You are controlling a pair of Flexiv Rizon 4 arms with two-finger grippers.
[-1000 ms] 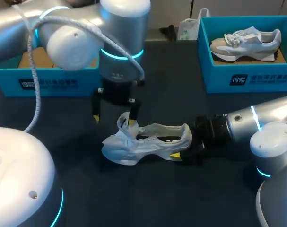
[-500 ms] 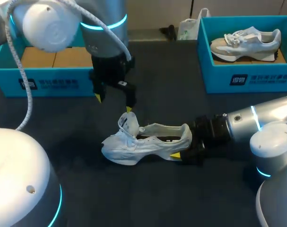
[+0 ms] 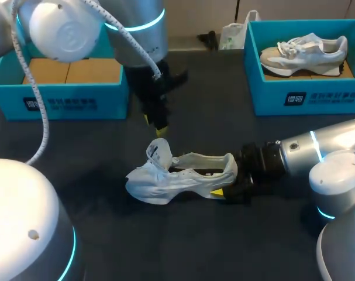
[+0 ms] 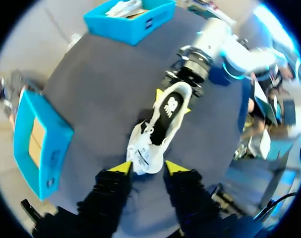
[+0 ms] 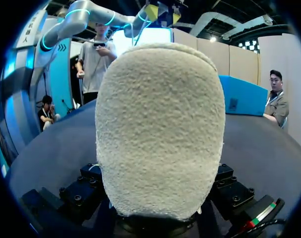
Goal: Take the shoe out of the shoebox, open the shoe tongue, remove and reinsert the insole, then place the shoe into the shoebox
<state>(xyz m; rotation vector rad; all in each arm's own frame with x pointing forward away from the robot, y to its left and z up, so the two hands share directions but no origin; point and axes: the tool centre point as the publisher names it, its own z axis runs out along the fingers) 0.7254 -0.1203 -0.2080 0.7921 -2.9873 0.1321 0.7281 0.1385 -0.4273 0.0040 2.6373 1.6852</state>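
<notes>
On the table (image 3: 183, 246) the shoe (image 3: 177, 175) is clamped at its heel by the right gripper (image 3: 224, 190), and could be tipped if bumped by the partly closed left gripper (image 3: 158, 122)

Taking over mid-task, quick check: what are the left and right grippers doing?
Left gripper: partly closed, holding nothing.
Right gripper: shut on the shoe, at its heel.

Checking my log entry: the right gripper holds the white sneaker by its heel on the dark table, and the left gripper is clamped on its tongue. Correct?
Not quite. The left gripper is partly closed, as the left wrist view shows, and hangs above the white sneaker, not clamped on its tongue. The right gripper does hold the heel on the dark table.
</notes>
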